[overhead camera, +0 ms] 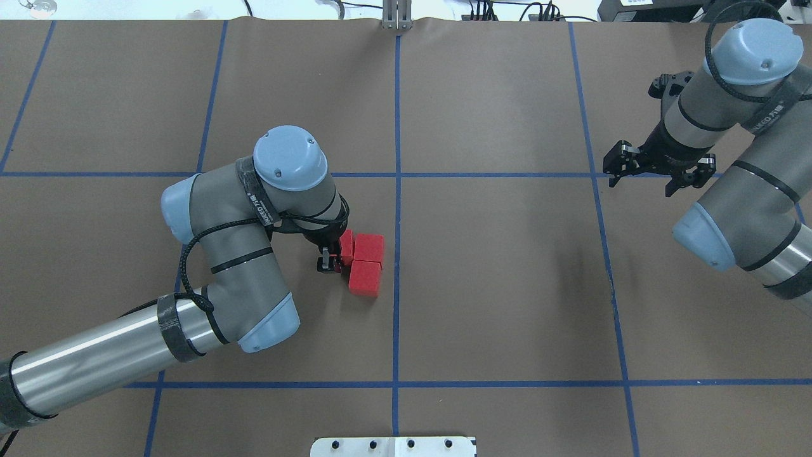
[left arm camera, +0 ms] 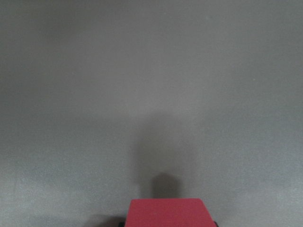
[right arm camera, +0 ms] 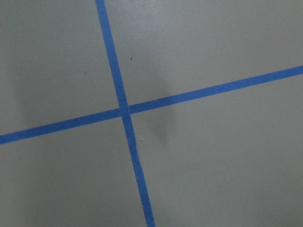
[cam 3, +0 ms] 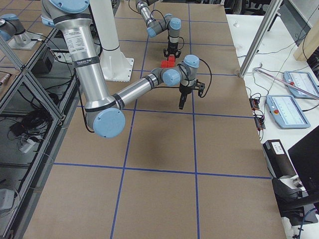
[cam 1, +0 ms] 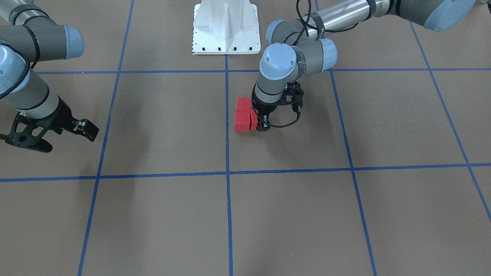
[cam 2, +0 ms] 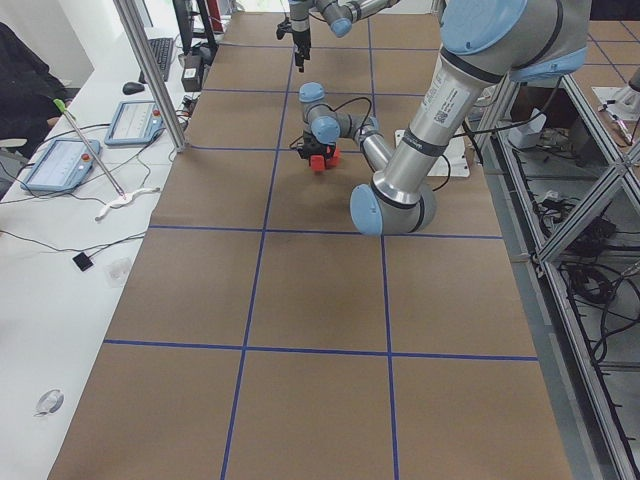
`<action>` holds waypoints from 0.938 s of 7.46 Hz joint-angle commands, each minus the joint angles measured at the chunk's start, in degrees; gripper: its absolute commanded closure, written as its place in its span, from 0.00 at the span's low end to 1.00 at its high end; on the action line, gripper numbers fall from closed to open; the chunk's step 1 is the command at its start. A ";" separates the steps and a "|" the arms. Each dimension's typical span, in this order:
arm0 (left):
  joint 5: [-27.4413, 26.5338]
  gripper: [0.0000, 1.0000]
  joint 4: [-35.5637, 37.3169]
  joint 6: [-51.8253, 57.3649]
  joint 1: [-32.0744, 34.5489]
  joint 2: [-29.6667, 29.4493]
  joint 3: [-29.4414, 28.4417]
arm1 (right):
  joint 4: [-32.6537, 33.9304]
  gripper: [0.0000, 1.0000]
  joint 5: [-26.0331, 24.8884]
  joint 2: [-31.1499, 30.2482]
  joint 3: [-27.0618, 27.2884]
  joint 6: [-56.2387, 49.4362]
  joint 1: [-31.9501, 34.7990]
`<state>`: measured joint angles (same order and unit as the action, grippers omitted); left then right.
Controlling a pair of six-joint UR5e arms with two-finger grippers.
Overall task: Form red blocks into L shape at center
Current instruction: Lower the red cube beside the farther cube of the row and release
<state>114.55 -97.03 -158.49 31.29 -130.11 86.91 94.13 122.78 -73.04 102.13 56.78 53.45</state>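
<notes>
White lettering runs along the black strap on the left arm (overhead camera: 257,202), and more along the black strap on the right arm (overhead camera: 771,114). Both are too small and skewed to read. Dark print marks the left arm's silver tube (cam 2: 437,100) and the right arm's silver tube (cam 3: 77,42), also illegible from here.
</notes>
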 commanded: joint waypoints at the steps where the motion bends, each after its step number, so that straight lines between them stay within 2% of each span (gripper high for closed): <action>1: -0.03 1.00 -0.01 -0.15 -0.09 -0.23 -0.25 | 0.00 0.00 0.00 0.00 0.00 0.00 -0.01; 7: -0.82 1.00 -0.80 -0.15 -0.44 -0.50 -1.48 | 0.00 0.00 0.00 0.09 0.00 0.00 -0.01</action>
<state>114.12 -97.62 -158.63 31.04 -130.57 85.70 94.16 122.78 -73.01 102.13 56.78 53.44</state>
